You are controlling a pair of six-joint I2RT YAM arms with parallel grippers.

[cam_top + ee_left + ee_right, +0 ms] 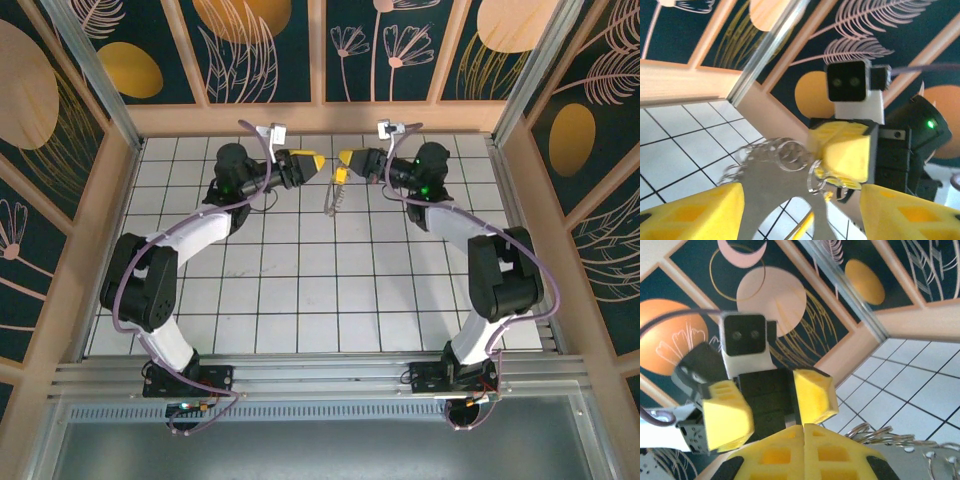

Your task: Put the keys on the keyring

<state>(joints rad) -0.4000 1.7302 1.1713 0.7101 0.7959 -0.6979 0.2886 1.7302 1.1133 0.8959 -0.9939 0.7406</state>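
Left jaws released, right jaws clenched on the beaded silvery keyring [782, 154]; the yellow-headed metal key [340, 176] could be jolted off.

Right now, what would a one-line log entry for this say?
left gripper: open | right gripper: shut on keyring | key: by right gripper's tips

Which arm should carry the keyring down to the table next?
Right, probably. The right gripper is shut on the keyring, which hangs below it. The left gripper faces it with its jaws open, so it would have to regrasp first.
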